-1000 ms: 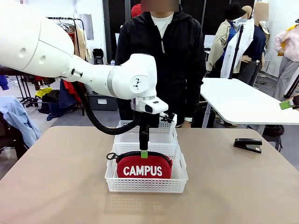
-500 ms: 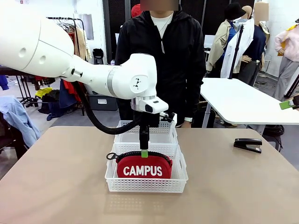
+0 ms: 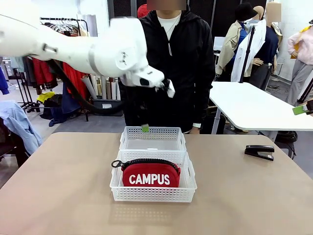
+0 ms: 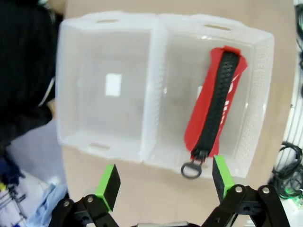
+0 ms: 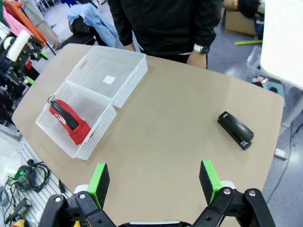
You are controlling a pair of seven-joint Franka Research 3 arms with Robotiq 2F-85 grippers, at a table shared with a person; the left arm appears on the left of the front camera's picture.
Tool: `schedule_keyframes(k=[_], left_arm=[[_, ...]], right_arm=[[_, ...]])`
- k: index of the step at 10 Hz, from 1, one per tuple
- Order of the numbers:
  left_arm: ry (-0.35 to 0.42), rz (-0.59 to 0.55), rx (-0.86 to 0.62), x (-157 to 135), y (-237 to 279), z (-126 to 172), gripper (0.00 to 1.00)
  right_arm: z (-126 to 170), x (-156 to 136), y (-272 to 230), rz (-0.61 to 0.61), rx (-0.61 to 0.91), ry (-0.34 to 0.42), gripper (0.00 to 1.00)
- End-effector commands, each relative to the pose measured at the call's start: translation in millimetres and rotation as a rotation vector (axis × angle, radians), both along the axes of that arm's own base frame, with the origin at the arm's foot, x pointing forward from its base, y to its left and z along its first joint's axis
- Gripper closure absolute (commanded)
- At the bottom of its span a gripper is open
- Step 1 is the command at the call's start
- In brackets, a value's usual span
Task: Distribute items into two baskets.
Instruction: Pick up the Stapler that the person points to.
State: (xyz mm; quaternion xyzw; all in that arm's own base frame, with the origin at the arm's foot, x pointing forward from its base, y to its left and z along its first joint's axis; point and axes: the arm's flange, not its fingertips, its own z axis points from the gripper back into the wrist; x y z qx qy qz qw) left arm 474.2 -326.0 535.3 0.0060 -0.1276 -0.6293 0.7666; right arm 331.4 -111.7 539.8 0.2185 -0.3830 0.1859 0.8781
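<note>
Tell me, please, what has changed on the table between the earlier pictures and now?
The left gripper rose from the top of the red pouch, up and toward the far basket, jaws open, holding nothing. The pouch stayed in the near basket; the stapler stayed on the table; both baskets kept their places.

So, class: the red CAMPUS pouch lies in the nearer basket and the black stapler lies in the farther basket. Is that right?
Not quite. The stapler lies on the table, off to the robot's right of the farther basket, as the front view shows. The pouch is indeed in the nearer basket.
</note>
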Motion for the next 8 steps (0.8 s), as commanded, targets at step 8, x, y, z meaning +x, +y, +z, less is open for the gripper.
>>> schedule_keyframes(k=[8], left_arm=[[-0.118, 0.322, -0.369, -76, 242, 50, 0.00]], right_arm=[[1, 1, 0, 0.008, 0.013, -0.009, 0.00]])
